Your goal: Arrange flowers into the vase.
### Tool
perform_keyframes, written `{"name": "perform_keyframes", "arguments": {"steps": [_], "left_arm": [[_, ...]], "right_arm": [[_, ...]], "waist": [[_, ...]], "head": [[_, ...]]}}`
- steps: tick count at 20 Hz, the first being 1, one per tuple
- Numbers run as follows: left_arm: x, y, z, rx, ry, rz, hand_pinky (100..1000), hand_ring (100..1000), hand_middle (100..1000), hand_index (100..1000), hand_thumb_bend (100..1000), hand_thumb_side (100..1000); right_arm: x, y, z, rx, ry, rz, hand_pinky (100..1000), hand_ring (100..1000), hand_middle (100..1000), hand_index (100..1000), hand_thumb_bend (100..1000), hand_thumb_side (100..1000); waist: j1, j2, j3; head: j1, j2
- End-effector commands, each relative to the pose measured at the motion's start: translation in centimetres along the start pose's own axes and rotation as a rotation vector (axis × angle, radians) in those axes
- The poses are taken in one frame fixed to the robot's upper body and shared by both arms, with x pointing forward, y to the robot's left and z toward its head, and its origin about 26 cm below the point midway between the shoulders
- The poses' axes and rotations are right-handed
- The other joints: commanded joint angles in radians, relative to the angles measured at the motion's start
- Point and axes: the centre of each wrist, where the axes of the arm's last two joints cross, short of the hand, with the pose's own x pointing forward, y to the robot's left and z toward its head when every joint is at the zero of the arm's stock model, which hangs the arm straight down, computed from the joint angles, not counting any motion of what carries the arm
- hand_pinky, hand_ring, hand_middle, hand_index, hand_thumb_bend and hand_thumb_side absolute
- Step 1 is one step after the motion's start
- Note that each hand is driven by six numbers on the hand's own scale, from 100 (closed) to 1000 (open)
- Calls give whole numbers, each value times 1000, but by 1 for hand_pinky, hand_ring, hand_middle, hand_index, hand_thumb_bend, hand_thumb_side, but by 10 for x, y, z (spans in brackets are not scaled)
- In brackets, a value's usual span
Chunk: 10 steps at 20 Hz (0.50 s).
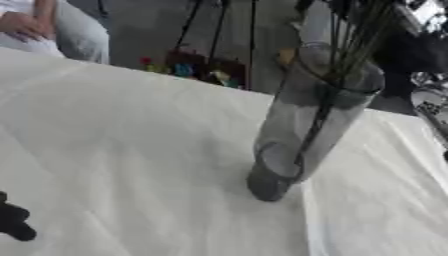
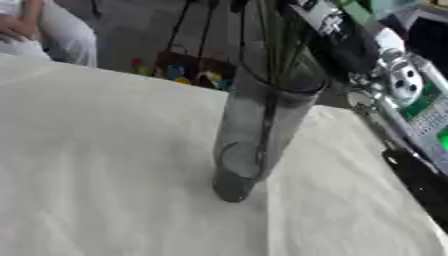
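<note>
Dark, rounded fingertips of the robot's left hand poke in at the lower left edge of the left eye view, resting just over the white, softly creased tablecloth; so little of the hand shows that whether it is released or clenched cannot be told. Past it, toward the far right part of the cloth-covered table, stands the tall, smoky grey cylindrical glass vase, its thick, darker base planted on the fabric and its translucent wall showing a pale oval reflection low down. Thin dark green flower stems rise out of the vase's open mouth in a tight bundle, fanning slightly toward the top edge of the picture, with one stem visible as a dark line running down inside the glass. In the right eye view the robot's right arm, glossy black with silver metal joints, comes in from the upper right corner close beside the stems above the vase rim; its hand is not clearly made out, so its grasp cannot be told. Beyond the table's far edge lies grey floor with small, brightly coloured objects on it.
</note>
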Motion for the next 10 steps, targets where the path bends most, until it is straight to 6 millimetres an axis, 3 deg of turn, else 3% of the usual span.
{"name": "perform_keyframes", "arguments": {"steps": [1,10], "left_arm": [[5,0,-2,-8,-16,-2,534,635,664,828,100,1000],[5,0,-1,-7,-14,-3,535,635,665,828,100,1000]], "right_arm": [[9,-15,0,7,0,81,1000,1000,585,823,479,871],[9,-20,3,21,18,168,1000,1000,605,856,558,959]], "waist": [[7,-27,-3],[8,-27,-6]], "head": [[0,-15],[-1,-15]]}}
